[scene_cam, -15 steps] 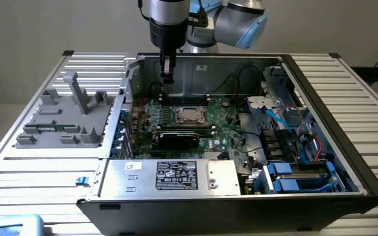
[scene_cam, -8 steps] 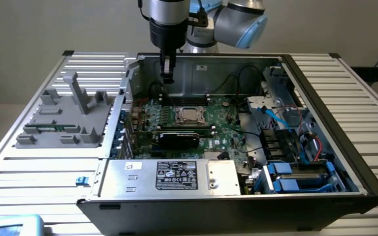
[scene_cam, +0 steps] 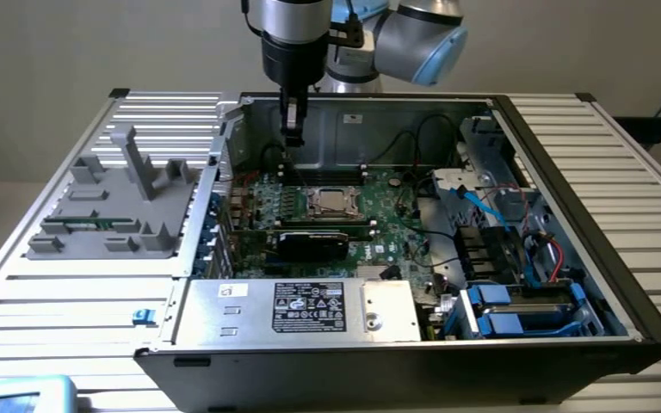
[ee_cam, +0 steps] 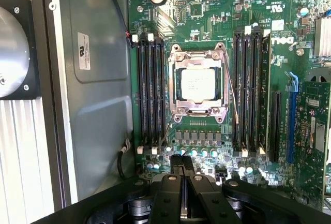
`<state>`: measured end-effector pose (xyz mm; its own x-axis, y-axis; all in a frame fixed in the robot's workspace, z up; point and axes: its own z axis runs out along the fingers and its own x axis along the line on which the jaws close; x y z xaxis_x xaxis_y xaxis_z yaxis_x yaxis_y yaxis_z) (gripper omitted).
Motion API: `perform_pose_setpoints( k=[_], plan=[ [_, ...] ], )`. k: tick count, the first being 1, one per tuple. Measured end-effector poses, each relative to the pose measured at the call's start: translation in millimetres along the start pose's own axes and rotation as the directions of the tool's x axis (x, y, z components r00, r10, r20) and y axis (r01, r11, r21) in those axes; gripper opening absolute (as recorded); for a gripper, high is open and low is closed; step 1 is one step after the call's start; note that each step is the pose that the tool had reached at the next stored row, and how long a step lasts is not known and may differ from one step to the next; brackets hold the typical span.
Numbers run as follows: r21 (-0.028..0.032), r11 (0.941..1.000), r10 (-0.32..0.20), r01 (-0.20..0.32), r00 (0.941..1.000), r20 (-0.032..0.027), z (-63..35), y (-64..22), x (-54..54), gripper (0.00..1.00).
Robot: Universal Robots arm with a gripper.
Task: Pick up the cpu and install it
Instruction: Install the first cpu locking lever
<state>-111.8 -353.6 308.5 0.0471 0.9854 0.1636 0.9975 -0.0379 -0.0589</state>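
Observation:
The cpu, a small square chip with a silvery-beige top, lies flat inside the metal-framed socket on the green motherboard; in the exterior view the cpu sits mid-board in the open computer case. My gripper hangs above the board near the case's back wall, short of the socket and apart from the chip. In the wrist view the gripper is shut, its black fingertips pressed together with nothing between them.
Black memory slots flank the socket on both sides. A silver box with a white label fills the case's front. A black card sits just below the cpu in the exterior view; cables and blue drive bays crowd the exterior view's right. A grey fixture stands outside at the left.

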Motion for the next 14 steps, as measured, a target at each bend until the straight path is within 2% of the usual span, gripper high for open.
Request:
perform_pose_setpoints(
  k=[2, 7, 10, 14],
  plan=[
    [-0.0026, 0.9999, 0.013, -0.013, 0.9999, -0.0008, 0.0, 0.1, 0.0, 0.11],
    [-0.0151, 0.9961, 0.087, -0.087, 0.9962, -0.0059, 0.0, 0.0, 0.0, 0.11],
    [-0.0230, 0.9903, 0.137, -0.137, 0.9906, -0.0099, 0.2, 0.0, 0.0, 0.11],
    [-0.0334, 0.9785, 0.203, -0.203, 0.9790, -0.0159, 0.4, 0.0, -0.1, 0.11]
  ],
)
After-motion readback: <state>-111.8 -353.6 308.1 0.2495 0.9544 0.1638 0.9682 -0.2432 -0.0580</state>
